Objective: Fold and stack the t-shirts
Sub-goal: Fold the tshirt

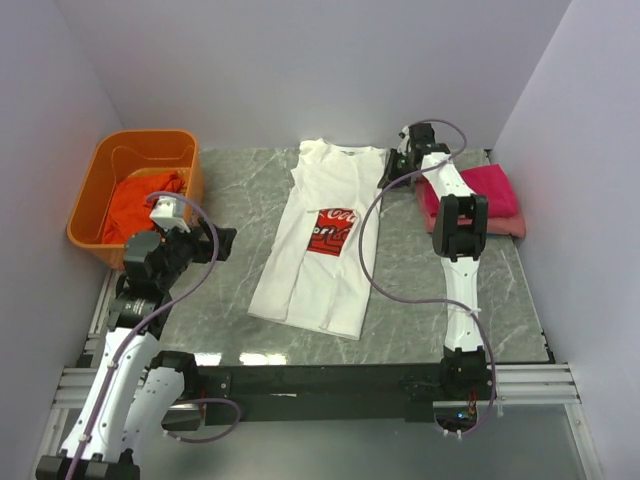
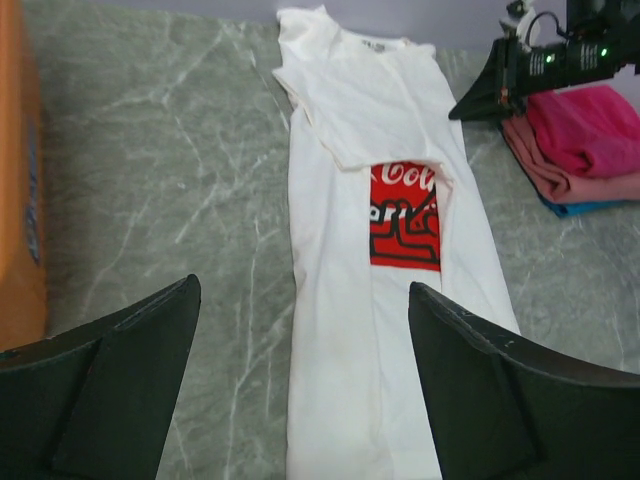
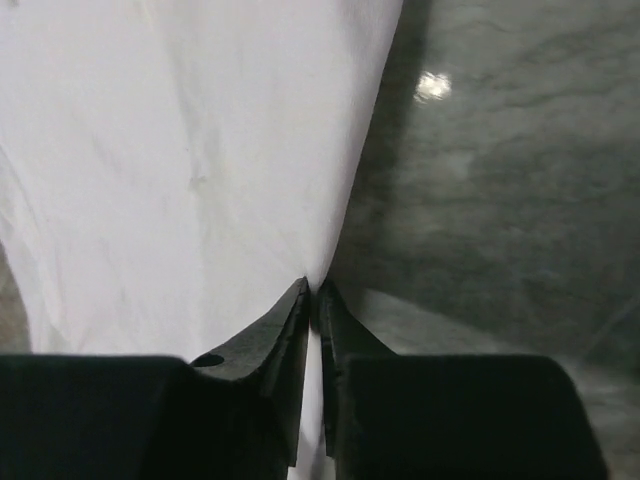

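A white t-shirt [image 1: 320, 240] with a red print [image 1: 330, 233] lies lengthwise mid-table, both long sides folded inward. My right gripper [image 1: 392, 165] is at its far right shoulder, shut on the white cloth [image 3: 180, 150], which is pinched between the jaws [image 3: 313, 285]. My left gripper [image 1: 228, 240] hovers open to the left of the shirt, with nothing between its fingers [image 2: 300, 290]. A folded stack sits at the far right: magenta t-shirt [image 1: 470, 190] on top, a pink one [image 1: 500, 225] below and a blue edge [image 2: 580, 208] under that. An orange-red t-shirt [image 1: 140, 205] lies crumpled in the basket.
The orange plastic basket [image 1: 140, 145] stands at the far left, close behind my left arm. The right arm stretches up the right side of the marble table [image 1: 230, 185], its purple cable [image 1: 375, 270] looping over the shirt's right edge. White walls enclose three sides.
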{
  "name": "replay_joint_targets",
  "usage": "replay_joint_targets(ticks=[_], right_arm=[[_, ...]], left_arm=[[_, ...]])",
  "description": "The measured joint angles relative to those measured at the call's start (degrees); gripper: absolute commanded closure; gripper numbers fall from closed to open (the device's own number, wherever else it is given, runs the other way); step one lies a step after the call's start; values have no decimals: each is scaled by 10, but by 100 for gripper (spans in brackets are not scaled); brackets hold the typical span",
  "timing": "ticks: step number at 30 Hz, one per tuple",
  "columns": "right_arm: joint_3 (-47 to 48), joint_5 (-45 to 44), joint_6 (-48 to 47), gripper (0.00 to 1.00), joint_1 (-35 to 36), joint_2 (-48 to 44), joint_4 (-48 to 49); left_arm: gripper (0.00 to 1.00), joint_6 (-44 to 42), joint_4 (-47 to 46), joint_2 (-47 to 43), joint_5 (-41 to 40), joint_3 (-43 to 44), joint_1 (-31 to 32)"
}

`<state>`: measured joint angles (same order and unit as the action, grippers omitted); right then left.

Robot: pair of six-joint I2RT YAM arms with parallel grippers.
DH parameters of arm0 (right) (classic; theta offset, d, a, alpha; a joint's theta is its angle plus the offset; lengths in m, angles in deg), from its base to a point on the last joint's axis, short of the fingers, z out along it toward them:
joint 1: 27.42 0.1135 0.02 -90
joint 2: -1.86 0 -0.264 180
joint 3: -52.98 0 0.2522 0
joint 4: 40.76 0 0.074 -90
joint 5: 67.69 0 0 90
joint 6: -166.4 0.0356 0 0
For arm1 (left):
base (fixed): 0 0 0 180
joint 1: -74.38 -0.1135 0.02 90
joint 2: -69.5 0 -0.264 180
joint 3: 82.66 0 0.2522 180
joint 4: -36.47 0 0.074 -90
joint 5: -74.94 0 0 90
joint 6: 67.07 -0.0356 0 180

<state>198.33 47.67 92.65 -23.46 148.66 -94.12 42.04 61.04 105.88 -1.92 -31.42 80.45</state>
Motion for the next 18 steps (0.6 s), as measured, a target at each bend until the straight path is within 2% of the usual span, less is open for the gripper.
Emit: replay_joint_targets(ticks=[4, 6, 9, 14, 17, 18], right_arm=[[0, -16, -35, 62, -14, 0, -30], [-11, -13, -67, 56, -20, -8, -38], [-70, 13, -131, 54, -26, -55, -63], [-228, 72, -259, 51, -23, -221, -100], [-349, 84, -341, 49, 5, -360, -89], [-392, 83, -365, 41, 24, -410, -79]], left_arm=[[11, 2, 2, 46, 28, 0, 0], [12, 14, 3, 77, 40, 0, 0], [18, 48, 12, 123, 57, 0, 0], [20, 127, 52, 187, 60, 0, 6], [21, 158, 82, 216, 28, 0, 34], [21, 165, 89, 230, 19, 0, 46]])
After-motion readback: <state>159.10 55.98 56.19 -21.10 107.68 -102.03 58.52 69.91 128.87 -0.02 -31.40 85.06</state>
